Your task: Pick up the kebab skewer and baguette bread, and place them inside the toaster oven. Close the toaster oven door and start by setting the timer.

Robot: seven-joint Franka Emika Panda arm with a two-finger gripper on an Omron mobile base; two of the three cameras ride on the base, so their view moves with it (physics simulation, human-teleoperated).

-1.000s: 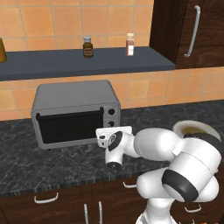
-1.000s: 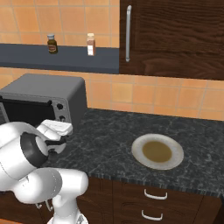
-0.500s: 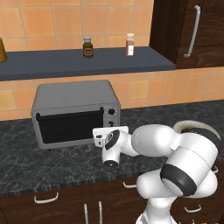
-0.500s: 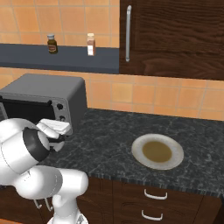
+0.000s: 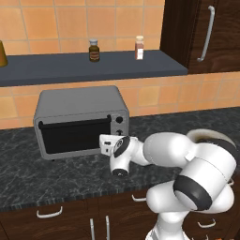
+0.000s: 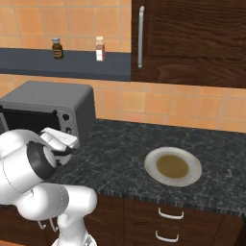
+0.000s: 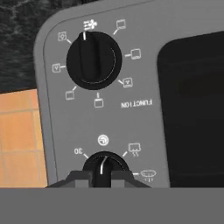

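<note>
Two fingertips (image 7: 78, 178) of the end effector (image 7: 103, 177) clenched on the timer knob (image 7: 104, 165) of the toaster oven (image 5: 79, 121), door (image 5: 72, 136) closed, on the counter (image 6: 125, 149).

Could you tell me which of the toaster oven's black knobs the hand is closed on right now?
It is the timer knob, the dial marked 30, sitting between the hand's fingertips. The function knob, ringed with mode icons, stands clear of the hand, untouched.
</note>
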